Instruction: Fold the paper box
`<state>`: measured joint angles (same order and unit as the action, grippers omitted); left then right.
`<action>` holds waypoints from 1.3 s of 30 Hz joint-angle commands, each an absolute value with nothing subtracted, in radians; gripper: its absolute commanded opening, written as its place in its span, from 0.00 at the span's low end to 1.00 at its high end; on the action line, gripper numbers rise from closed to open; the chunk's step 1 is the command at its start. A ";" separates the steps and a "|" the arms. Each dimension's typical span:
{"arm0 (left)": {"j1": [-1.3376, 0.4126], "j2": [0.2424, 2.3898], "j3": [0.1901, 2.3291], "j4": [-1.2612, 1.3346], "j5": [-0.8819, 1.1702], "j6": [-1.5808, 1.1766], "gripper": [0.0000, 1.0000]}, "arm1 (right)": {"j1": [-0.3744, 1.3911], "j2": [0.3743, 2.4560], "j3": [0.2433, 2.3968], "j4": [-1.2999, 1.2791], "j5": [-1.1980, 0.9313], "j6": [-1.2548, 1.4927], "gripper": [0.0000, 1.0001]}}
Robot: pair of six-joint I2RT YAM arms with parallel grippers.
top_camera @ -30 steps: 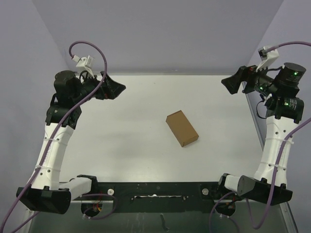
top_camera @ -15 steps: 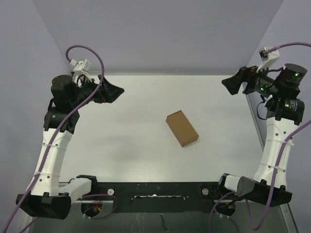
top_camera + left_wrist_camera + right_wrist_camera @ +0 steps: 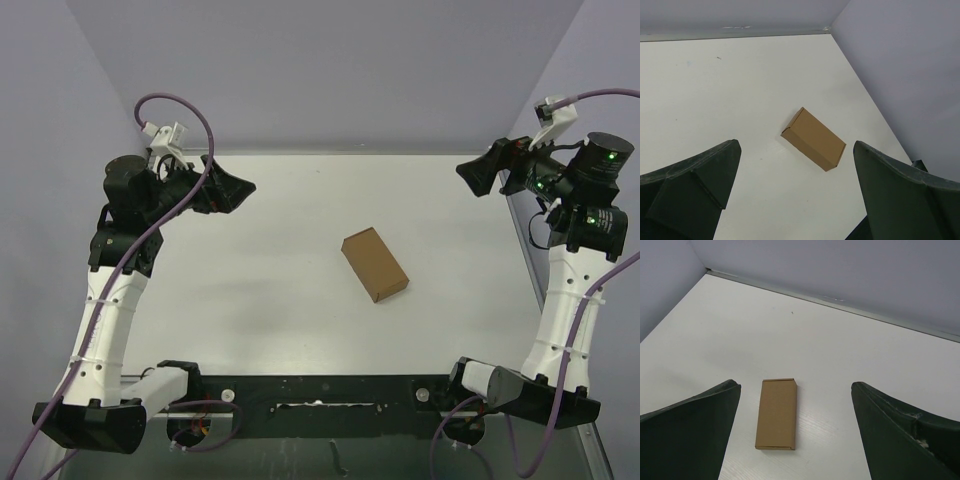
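The paper box [image 3: 375, 264] is a closed brown cardboard block lying flat and alone near the middle of the white table, turned diagonally. From the left wrist it shows far ahead as the paper box [image 3: 813, 139], and from the right wrist as the paper box [image 3: 776, 413]. My left gripper [image 3: 237, 186] hangs raised at the far left, open and holding nothing, well away from the box. At the far right, my right gripper [image 3: 476, 172] is likewise raised, open and empty. In both wrist views the dark fingers [image 3: 695, 185] [image 3: 900, 430] stand wide apart.
The white table [image 3: 280, 270] is bounded by purple walls at the back and both sides. The two arm bases and a black rail [image 3: 320, 390] run along the near edge.
The left arm drew back slightly between one second ago and half a second ago, then stayed still. The box and the right arm have not moved.
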<state>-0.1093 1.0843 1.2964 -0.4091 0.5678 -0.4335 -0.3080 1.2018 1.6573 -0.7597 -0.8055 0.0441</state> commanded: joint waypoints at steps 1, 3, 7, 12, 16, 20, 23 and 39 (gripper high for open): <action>-0.103 1.060 1.304 -0.381 0.591 -0.428 0.98 | -0.316 1.178 1.667 -0.721 -0.823 0.064 0.98; -0.103 1.061 1.304 -0.380 0.591 -0.427 0.98 | -0.316 1.178 1.666 -0.720 -0.824 0.065 0.98; -0.102 1.064 1.305 -0.379 0.593 -0.427 0.98 | -0.316 1.178 1.664 -0.720 -0.823 0.065 0.98; -0.103 1.066 1.307 -0.379 0.594 -0.427 0.98 | -0.316 1.178 1.664 -0.720 -0.814 0.066 0.98; -0.102 1.066 1.305 -0.380 0.596 -0.424 0.98 | -0.316 1.178 1.667 -0.723 -0.808 0.067 0.98; -0.102 1.068 1.305 -0.380 0.598 -0.423 0.98 | -0.316 1.177 1.668 -0.724 -0.805 0.064 0.98; -0.103 1.066 1.307 -0.381 0.598 -0.423 0.98 | -0.317 1.176 1.667 -0.724 -0.805 0.064 0.98; -0.102 1.070 1.310 -0.382 0.598 -0.419 0.98 | -0.317 1.174 1.667 -0.724 -0.792 0.070 0.98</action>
<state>-0.1093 1.0843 1.2964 -0.4091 0.5816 -0.4328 -0.3092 1.2018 1.6573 -0.7589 -0.7994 0.0586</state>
